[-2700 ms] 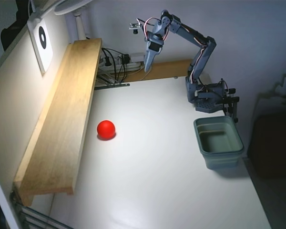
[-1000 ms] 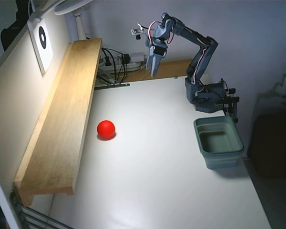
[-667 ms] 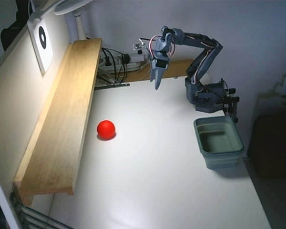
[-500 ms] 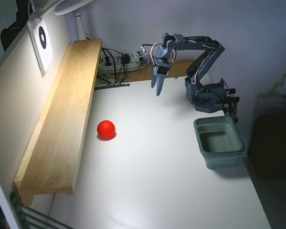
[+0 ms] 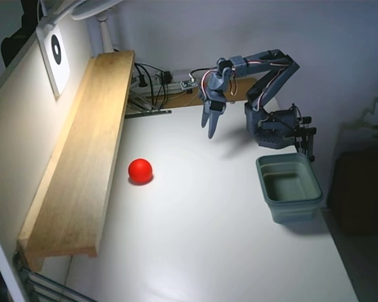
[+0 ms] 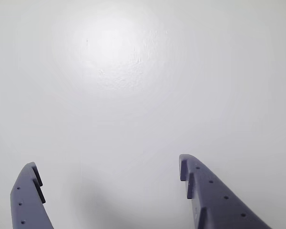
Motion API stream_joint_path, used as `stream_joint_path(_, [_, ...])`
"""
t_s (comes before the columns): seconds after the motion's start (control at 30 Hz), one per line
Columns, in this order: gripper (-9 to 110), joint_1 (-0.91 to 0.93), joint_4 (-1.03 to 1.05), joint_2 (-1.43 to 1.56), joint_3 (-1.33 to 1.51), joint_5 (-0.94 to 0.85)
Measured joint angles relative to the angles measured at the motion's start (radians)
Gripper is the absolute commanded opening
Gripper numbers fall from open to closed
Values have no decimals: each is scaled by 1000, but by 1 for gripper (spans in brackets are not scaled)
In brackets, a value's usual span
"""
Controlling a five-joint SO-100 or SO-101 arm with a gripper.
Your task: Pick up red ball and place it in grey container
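Red ball [image 5: 140,170] resting alone on the white counter [image 5: 201,239], close beside the long wooden shelf [image 5: 82,151] along the left edge in the fixed view. Well apart from the gripper [image 5: 210,130], which hangs above the far middle of the counter with tips pointed down. From those tips, ball down and to the left in the fixed view, nearer the camera and nearer the shelf. No sign of the ball in the wrist view: only bare counter with a bright glare patch, and two blue fingers [image 6: 207,191] rising from the bottom edge with a wide gap between them, so gripper [image 6: 108,164] spread and empty. Being a sphere, no long axis to line up with; any closing direction should serve, though the shelf close by leaves less room on that side. Grey container [image 5: 288,187] at the right of the fixed view, just in front of the arm's base [image 5: 274,129] and empty, on the opposite side of the gripper from the ball. Probably a reach toward the shelf side first, then a lowering over the ball.
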Motion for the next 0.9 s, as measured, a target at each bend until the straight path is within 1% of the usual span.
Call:
stream_joint_path(0.3, [38, 0, -123, -164, -5, 0])
stream_joint_path(0.53, [38, 0, -204, -305, -67, 0])
stream_joint_path(0.9, [38, -74, -216, -316, -75, 0])
